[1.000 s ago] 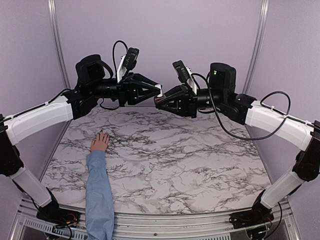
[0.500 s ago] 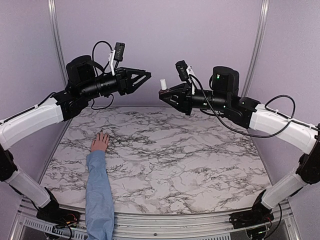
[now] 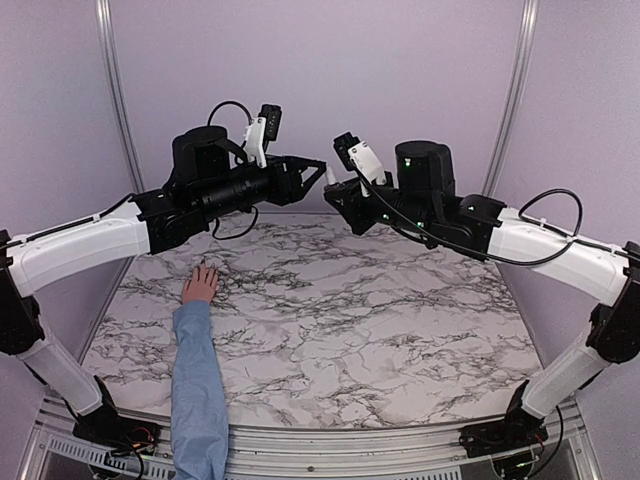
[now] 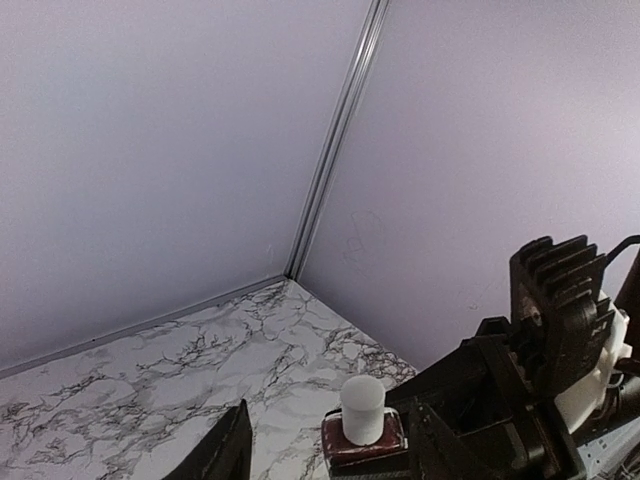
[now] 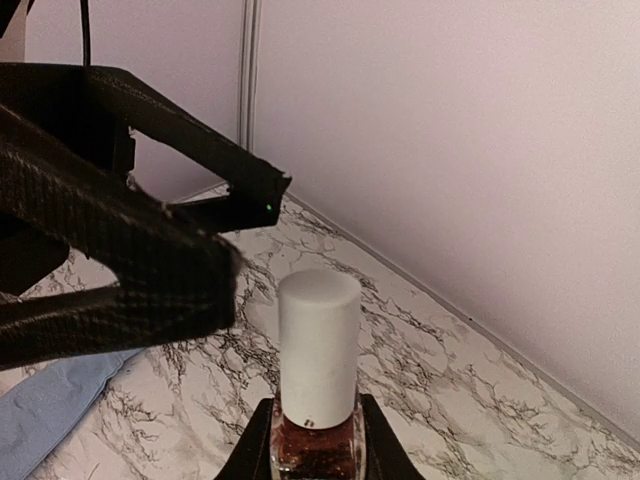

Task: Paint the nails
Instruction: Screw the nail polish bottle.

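The left pincer (image 3: 314,172) hangs high over the far part of the white, black-veined marble bench (image 3: 390,320), its two black fingers spread apart with nothing between them. Facing it from just beside, the right pincer (image 5: 317,456) is clamped on a small dark-red glass bottle (image 5: 316,443), which stands upright with its white cylindrical cap (image 5: 318,340) rising clear above the fingers. In the left wrist view the cap sits ahead of the parted left fingers, apart from them. In the right wrist view the left fingers reach in from the left, near the cap but not touching it.

Well below and to the left, a light-skinned human hand (image 3: 201,285) lies flat, palm down, on the bench, its arm in a light blue long sleeve (image 3: 198,385) running to the near edge. The nails (image 3: 205,268) are at its fingertips, pointing toward the far pale lilac wall (image 3: 400,70), too small to make out singly.
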Robot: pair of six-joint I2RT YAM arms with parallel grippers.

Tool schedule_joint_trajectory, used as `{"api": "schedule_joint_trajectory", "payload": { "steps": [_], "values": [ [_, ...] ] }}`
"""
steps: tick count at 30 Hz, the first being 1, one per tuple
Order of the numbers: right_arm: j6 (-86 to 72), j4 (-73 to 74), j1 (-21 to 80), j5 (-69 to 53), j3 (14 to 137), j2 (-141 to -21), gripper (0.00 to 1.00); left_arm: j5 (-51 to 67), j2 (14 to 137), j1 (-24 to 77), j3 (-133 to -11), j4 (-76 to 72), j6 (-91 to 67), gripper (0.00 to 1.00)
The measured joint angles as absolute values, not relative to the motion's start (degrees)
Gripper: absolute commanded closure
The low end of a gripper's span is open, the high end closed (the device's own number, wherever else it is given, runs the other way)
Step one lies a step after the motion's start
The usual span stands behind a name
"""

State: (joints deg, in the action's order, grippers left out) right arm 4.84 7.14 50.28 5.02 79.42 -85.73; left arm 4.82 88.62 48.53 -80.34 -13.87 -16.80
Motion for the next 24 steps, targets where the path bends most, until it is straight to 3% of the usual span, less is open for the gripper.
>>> {"api": "schedule_joint_trajectory", "payload": {
  "steps": [12, 18, 24],
  "values": [
    [5.0, 8.1, 51.2, 10.7, 81.6, -88.2, 1.0, -0.4, 93.2, 50.4, -84.7, -11.2, -19.0, 0.51],
    [5.7, 8.3, 51.4, 11.0, 81.6, -88.4, 1.0, -0.5, 94.5, 50.4, -86.2, -11.2, -19.7, 0.7],
    [6.2, 8.3, 51.5, 11.0, 81.6, -88.4, 1.0, -0.5, 95.1, 50.4, -86.4, -11.2, -20.4, 0.83]
  ]
}}
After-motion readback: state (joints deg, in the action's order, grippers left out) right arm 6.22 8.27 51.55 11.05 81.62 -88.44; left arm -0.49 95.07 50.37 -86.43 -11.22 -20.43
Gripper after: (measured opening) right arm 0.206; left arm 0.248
